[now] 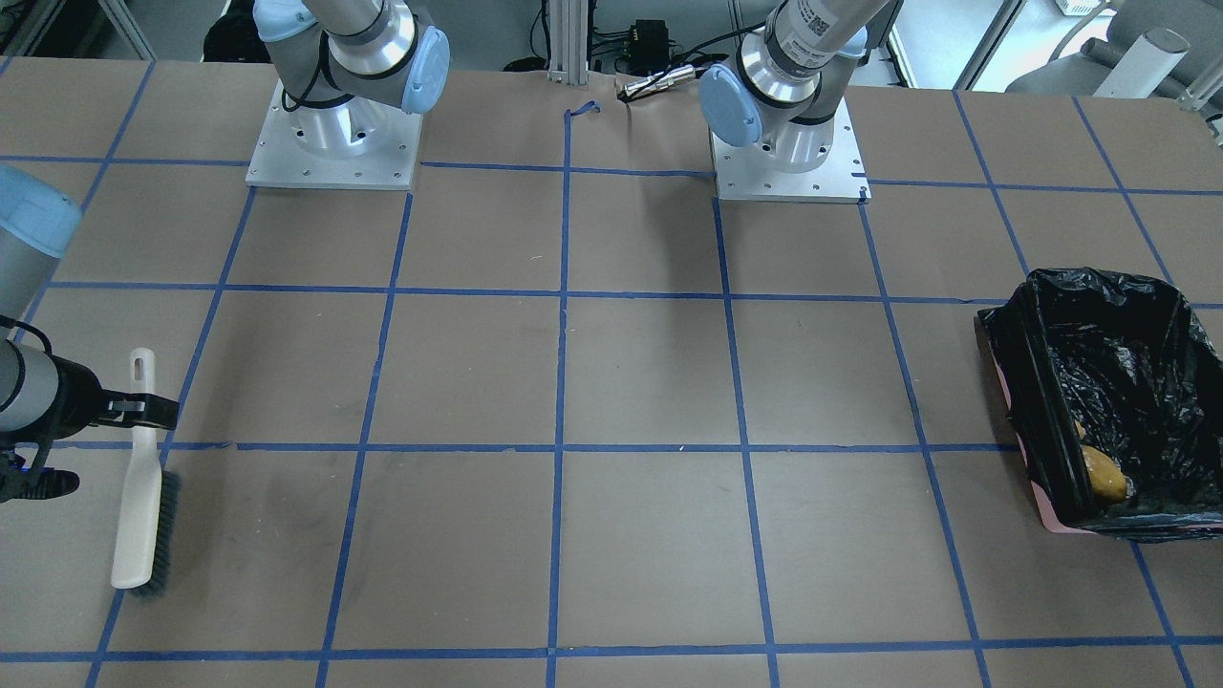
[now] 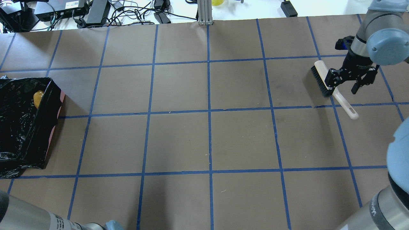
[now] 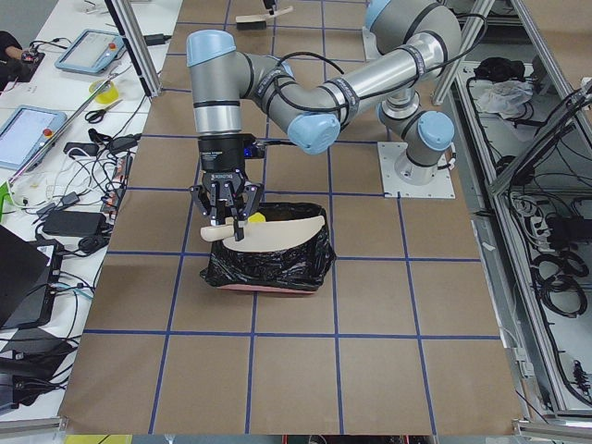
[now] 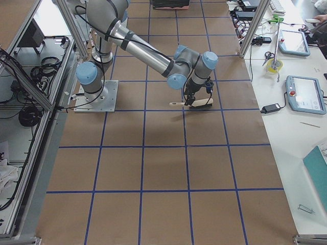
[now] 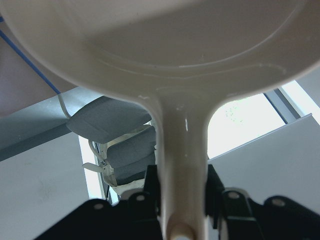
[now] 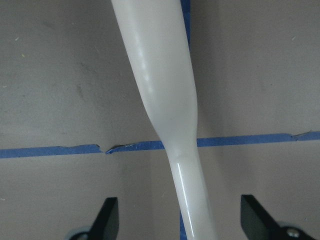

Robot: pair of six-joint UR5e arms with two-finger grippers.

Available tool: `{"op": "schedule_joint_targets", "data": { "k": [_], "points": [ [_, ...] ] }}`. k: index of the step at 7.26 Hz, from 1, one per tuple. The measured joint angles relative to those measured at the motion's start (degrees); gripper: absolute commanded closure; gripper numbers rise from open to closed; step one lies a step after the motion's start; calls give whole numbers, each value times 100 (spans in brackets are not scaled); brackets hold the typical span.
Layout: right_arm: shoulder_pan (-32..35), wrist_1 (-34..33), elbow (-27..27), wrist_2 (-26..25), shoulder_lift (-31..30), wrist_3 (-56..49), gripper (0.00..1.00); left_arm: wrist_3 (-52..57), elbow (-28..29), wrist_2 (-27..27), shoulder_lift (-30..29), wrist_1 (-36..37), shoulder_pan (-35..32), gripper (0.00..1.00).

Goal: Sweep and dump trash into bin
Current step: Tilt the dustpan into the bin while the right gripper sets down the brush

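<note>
The bin (image 1: 1041, 382), pink with a black bag, stands at the table's left end; it also shows in the overhead view (image 2: 48, 127) and the exterior left view (image 3: 277, 268). The orange-brown potato piece (image 1: 1104, 475) (image 2: 38, 97) lies inside it. My left gripper (image 3: 225, 220) (image 5: 182, 187) is shut on the handle of the beige dustpan (image 3: 277, 231) (image 5: 175, 50), held tilted over the bin. A small yellow piece (image 3: 256, 218) shows at the dustpan's upper edge. The crescent rind is hidden. My right gripper (image 2: 343, 84) (image 6: 180, 220) is open, its fingers astride the handle of the brush (image 2: 322, 80) (image 6: 160, 75), which lies on the table.
The table (image 2: 207, 134) is brown paper with a blue tape grid. The arm bases (image 1: 334, 143) (image 1: 788, 153) stand at the robot's side. Cables and boxes (image 2: 96, 12) lie beyond the far edge.
</note>
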Motion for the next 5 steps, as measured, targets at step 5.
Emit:
{"op": "schedule_joint_targets", "data": {
  "k": [5],
  "points": [
    [274,1191,-933,178,-1061,595,0,193,-30,915,19,359,-800,100]
  ]
}}
